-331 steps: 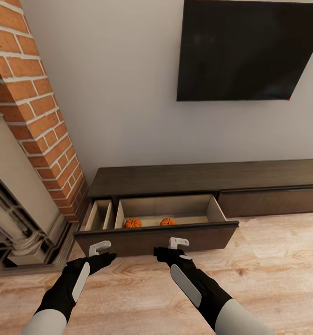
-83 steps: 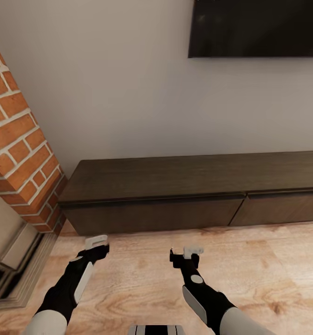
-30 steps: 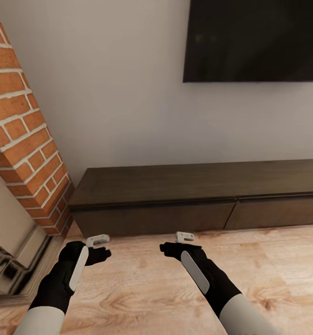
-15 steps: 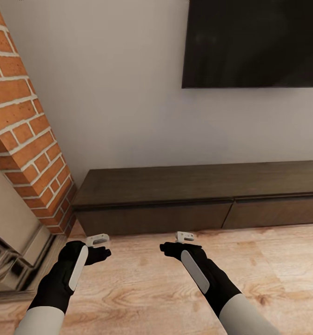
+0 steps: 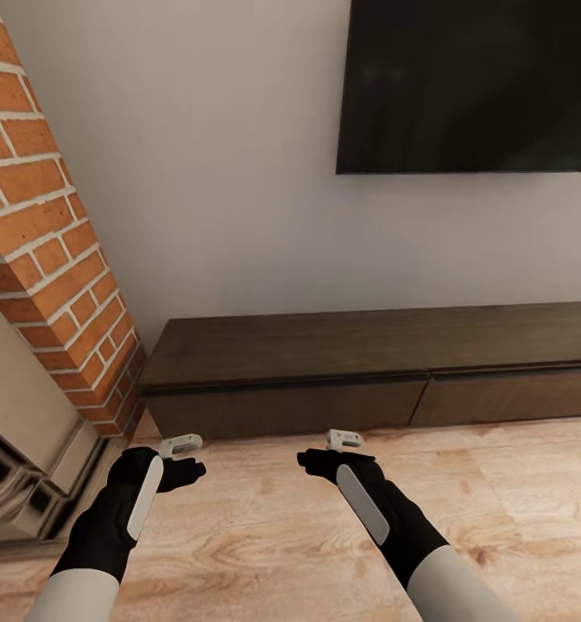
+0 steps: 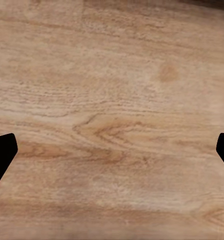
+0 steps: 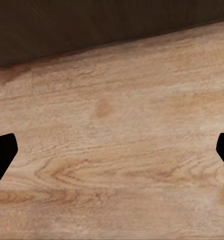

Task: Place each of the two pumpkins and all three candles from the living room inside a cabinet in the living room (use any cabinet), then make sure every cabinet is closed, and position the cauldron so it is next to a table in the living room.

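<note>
Here we are facing the cabinet [image 5: 368, 380], lying shut against the wall with its contents hidden and its right end cut off, while we are holding our left gripper [image 5: 179, 446] and right gripper [image 5: 344, 439] spread, empty, above the floor [image 5: 514, 492].

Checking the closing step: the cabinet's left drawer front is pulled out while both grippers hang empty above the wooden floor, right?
Not quite. The head view shows the cabinet with both fronts flush and shut. The left gripper and right gripper do hang empty above the wooden floor.
</note>
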Motion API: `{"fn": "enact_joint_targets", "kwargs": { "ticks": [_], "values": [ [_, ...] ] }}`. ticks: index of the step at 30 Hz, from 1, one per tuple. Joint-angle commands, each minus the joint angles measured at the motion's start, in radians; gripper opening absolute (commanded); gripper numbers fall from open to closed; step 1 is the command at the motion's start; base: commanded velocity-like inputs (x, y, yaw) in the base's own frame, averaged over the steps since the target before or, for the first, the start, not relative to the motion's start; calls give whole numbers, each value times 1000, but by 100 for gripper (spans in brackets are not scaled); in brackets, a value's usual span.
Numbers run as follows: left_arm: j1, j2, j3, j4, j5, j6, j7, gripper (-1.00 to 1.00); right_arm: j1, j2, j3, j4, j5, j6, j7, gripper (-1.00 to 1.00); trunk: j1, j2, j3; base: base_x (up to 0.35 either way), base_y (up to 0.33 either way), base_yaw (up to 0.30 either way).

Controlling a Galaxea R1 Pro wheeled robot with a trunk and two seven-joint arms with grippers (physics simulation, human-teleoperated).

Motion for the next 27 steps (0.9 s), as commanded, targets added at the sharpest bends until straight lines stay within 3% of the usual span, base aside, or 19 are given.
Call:
{"fn": "enact_joint_targets", "kwargs": {
  "ticks": [1,27],
  "values": [
    [-1,0,2,-1,11,4,9,100,-1,-2,2,-1,-10,5,-10,100,-4,7,2,-1,0,0],
    [-1,-1,1,2,12,4,9,100,-1,-1,0,8,-10,4,-8,100,-104,189,84,0,0,0]
  ]
}}
